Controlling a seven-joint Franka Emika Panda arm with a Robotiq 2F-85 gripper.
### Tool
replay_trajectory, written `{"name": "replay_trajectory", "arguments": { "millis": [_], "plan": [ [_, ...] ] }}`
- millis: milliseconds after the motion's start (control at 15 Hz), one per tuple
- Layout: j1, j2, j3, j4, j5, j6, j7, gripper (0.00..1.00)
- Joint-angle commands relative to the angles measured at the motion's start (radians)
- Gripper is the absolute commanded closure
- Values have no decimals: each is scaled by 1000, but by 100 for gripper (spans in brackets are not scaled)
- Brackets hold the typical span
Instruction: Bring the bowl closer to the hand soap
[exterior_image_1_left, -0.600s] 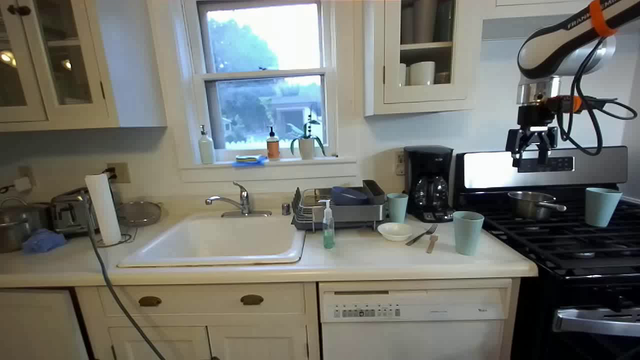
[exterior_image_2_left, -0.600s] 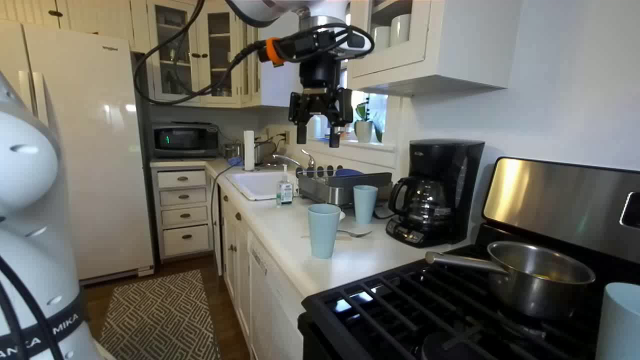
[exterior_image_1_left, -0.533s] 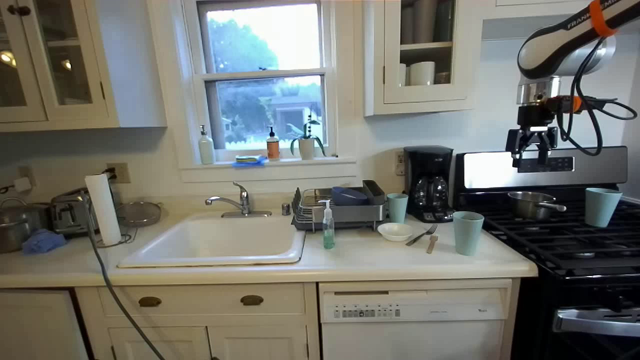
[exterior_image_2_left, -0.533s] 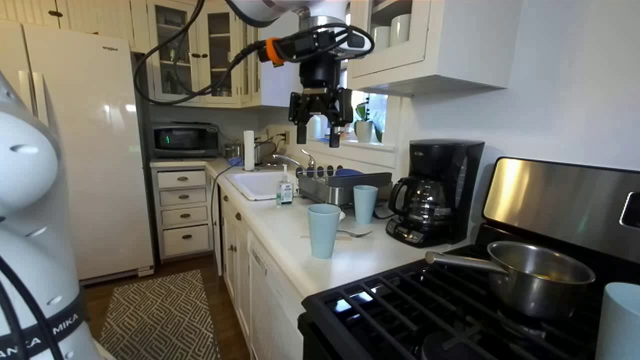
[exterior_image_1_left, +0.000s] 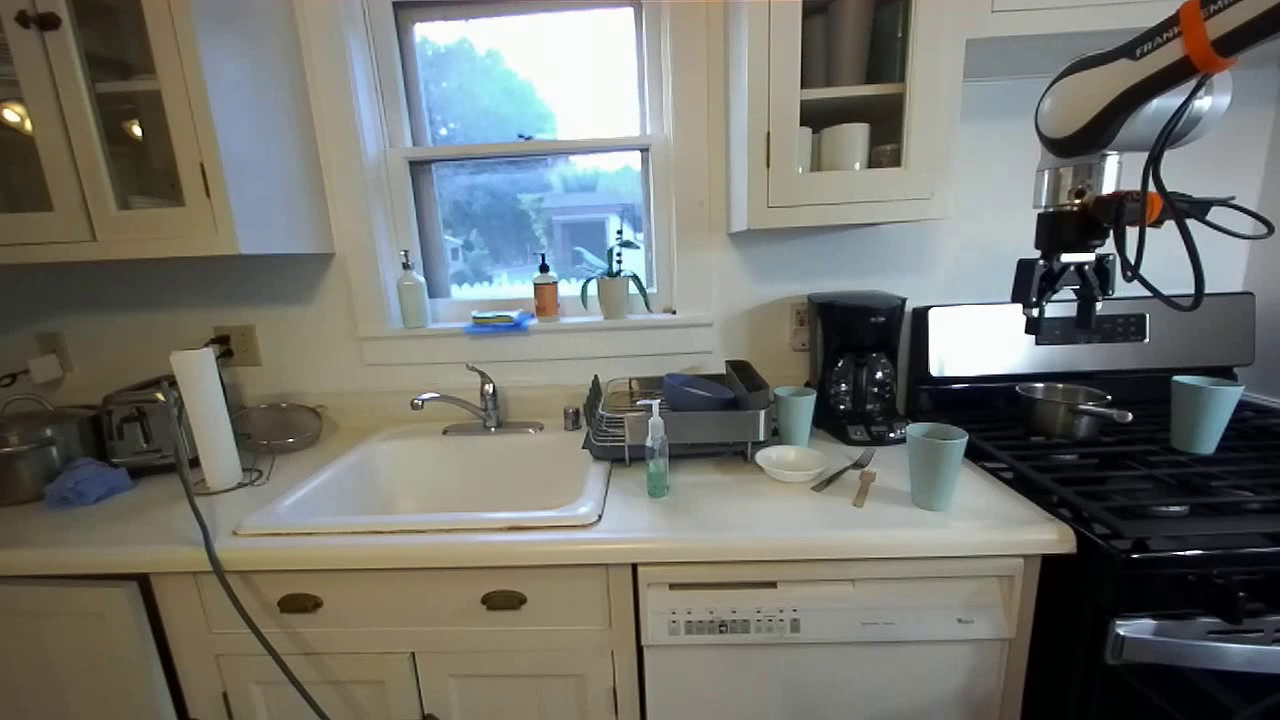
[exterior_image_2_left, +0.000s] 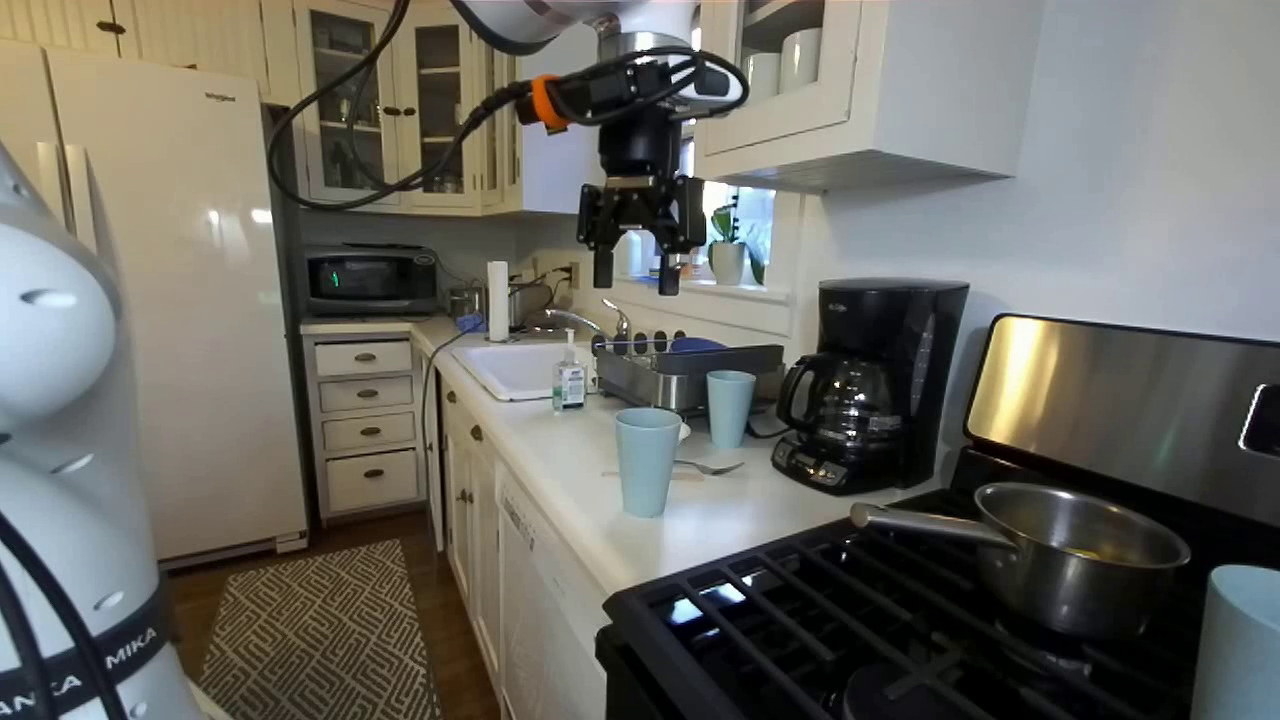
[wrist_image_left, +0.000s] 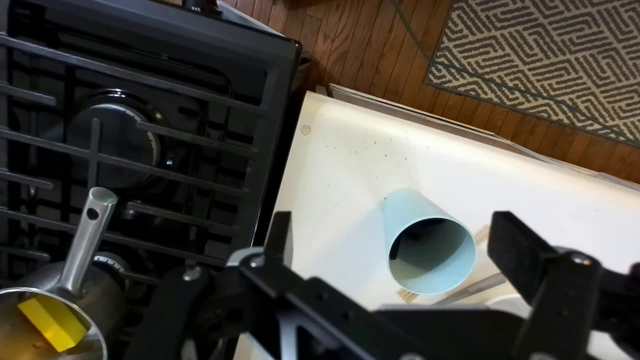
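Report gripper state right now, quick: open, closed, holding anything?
Gripper: open, jaws apart, holding nothing; the cup that shows between them in the wrist view stands on the counter below.

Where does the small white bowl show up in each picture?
In an exterior view: the bowl lies lower right of centre, left of the front teal cup on the counter.
In an exterior view: a sliver of the bowl shows near centre, right of the front teal cup.
In the wrist view: low, right of centre, part of the bowl shows past the open jaws.
Shared landmark: the front teal cup.
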Motion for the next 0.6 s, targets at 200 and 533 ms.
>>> {"name": "replay_trajectory", "arguments": {
  "millis": [200, 533],
  "plan": [
    [-3, 1, 3, 2, 1, -2, -2, 0],
    [45, 48, 86, 28, 86, -3, 170, 0]
  ]
}}
